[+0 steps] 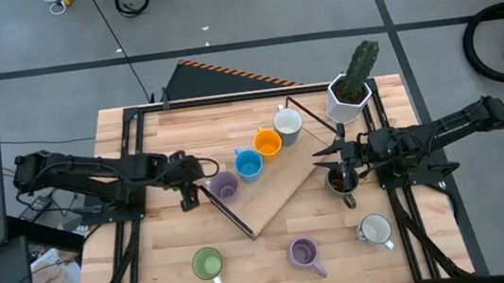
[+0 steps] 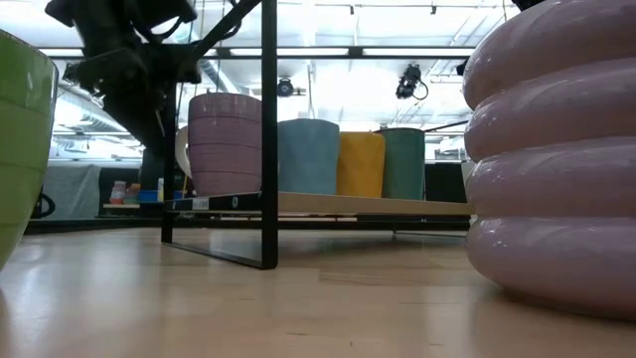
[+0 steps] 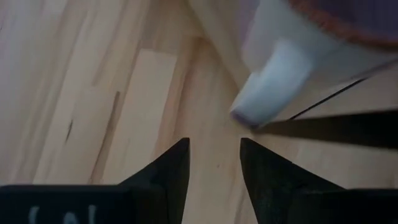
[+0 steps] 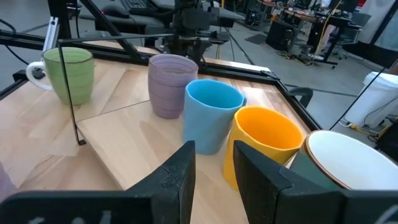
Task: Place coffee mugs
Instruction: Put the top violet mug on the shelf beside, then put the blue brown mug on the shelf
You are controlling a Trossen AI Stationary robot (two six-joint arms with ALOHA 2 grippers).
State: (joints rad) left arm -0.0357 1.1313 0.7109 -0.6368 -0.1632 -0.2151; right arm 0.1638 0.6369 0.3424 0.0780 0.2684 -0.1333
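Four coffee mugs stand in a row on a raised wooden platform (image 1: 282, 195): lilac (image 1: 224, 185), blue (image 1: 248, 165), orange (image 1: 267, 143), and one with a white inside (image 1: 287, 124). On the table stand a green mug (image 1: 208, 264), a second lilac one (image 1: 305, 254), a white one (image 1: 375, 231) and a dark brown one (image 1: 340, 181). My left gripper (image 3: 214, 155) is open just left of the lilac mug on the platform. That mug's handle (image 3: 273, 81) lies just beyond the fingertips, apart from them. My right gripper (image 4: 214, 155) is open at the platform's right, beside the brown mug, with nothing between its fingers.
A white faceted pot with a cactus (image 1: 351, 87) stands at the back right. A thin black metal frame (image 1: 227, 211) edges the platform, and one of its posts (image 2: 268, 129) rises in front of the mugs. Bare tabletop lies at the near left.
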